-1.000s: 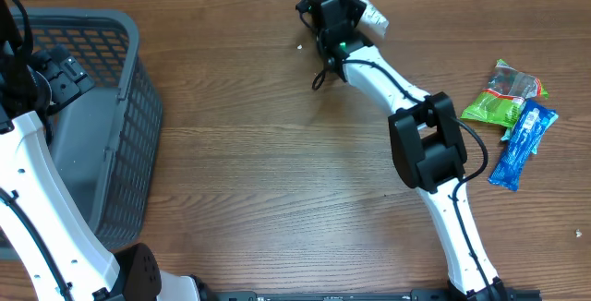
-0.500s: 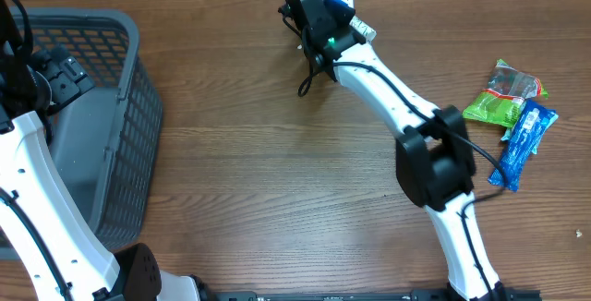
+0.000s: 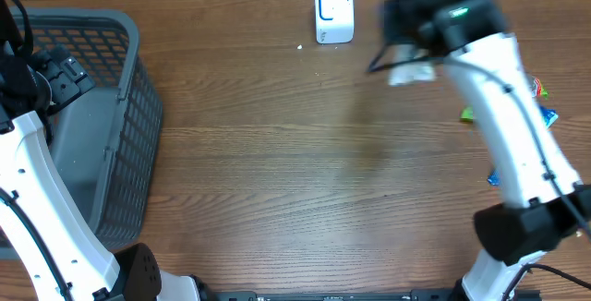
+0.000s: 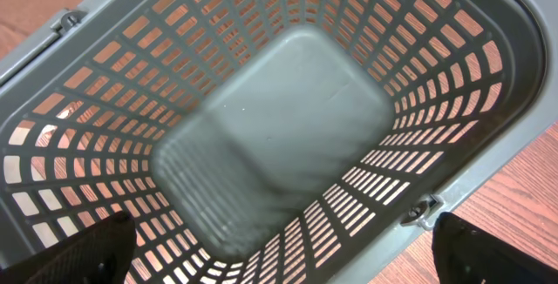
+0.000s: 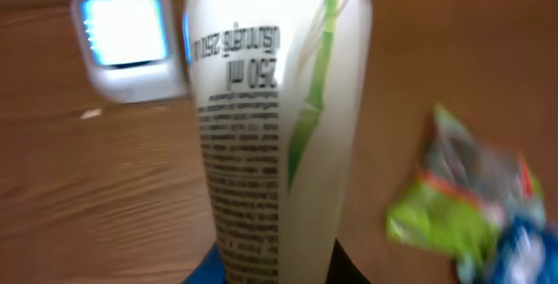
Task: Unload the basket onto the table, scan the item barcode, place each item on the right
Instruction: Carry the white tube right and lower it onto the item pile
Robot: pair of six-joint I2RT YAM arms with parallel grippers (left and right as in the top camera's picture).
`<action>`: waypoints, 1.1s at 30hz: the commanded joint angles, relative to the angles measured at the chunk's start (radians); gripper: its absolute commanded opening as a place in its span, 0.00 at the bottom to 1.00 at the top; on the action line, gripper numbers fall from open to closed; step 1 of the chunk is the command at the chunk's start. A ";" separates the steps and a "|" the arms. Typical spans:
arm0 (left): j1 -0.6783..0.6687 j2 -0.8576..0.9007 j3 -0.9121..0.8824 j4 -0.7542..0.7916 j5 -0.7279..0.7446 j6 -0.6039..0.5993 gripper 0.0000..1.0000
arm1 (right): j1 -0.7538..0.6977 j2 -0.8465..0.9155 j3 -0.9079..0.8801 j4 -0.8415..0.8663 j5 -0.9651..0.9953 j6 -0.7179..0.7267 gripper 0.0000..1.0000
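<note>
Bottle (image 5: pixel 270 127), clamped in the right pincer (image 5: pixel 277 271), has swung rightward off the scanner (image 3: pixel 333 11), now uncovered, toward the green packet (image 5: pixel 445 206), while the left pincer (image 4: pixel 279 258) gapes wide over the basket (image 4: pixel 288 118)

Overhead straight down over table (image 3: pixel 277 172); left wrist close above basket (image 4: pixel 436 101); scanner (image 5: pixel 126 40) in right wrist and overhead.

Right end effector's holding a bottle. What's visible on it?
It's a white plastic bottle, tall, rounded and smooth, with a green stem-like stripe down one side and a block of small black print beside a 250 ml mark, all upside down in the wrist view. The right end effector clamps its near end, apparently above the wooden table. It is motion-blurred. No cap or barcode shows on this face.
</note>
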 commanded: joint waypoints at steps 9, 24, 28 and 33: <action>0.002 0.003 0.000 0.001 -0.013 0.004 1.00 | -0.465 0.040 -0.279 -0.021 -0.180 0.425 0.04; 0.002 0.003 0.000 0.001 -0.013 0.004 0.99 | -0.682 0.039 -0.517 0.127 -0.204 0.492 0.04; 0.002 0.003 0.000 0.001 -0.013 0.004 1.00 | -0.681 0.039 -0.517 0.137 -0.207 0.462 0.38; 0.002 0.003 0.000 0.001 -0.013 0.004 0.99 | -0.678 0.033 -0.510 0.134 -0.288 0.354 0.82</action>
